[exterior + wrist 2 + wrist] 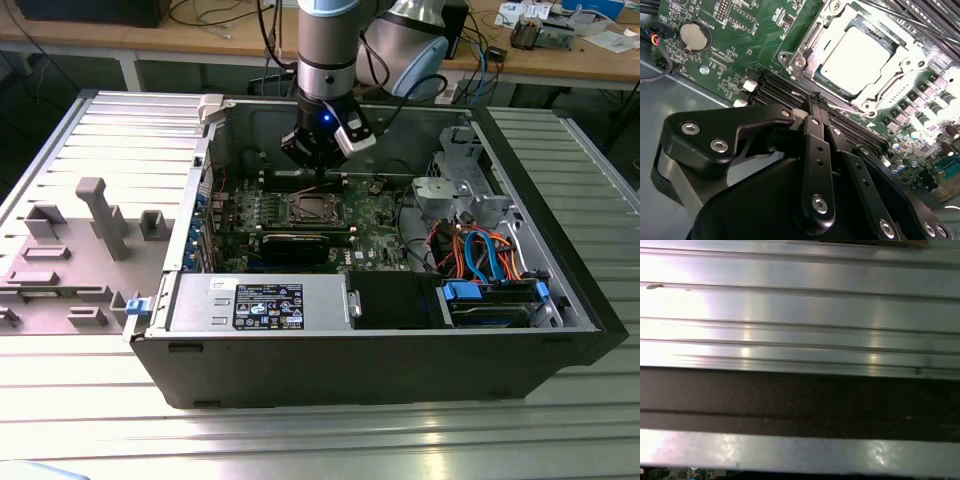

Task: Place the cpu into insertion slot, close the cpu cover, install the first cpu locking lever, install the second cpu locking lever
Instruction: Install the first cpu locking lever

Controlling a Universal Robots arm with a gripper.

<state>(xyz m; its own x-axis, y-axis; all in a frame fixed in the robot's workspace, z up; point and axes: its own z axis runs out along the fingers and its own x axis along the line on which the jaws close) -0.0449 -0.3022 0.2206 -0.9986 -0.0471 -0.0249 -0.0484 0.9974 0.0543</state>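
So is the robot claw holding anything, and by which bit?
Nothing, it seems. The gripper has its tips pressed together with nothing between them, close beside the chip.

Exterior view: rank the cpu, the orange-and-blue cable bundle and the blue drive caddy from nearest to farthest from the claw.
Measured from the claw:
1. cpu, right beside the claw, mid-picture.
2. orange-and-blue cable bundle, off toward the exterior view's right.
3. blue drive caddy, beyond the cables, at the exterior view's lower right.
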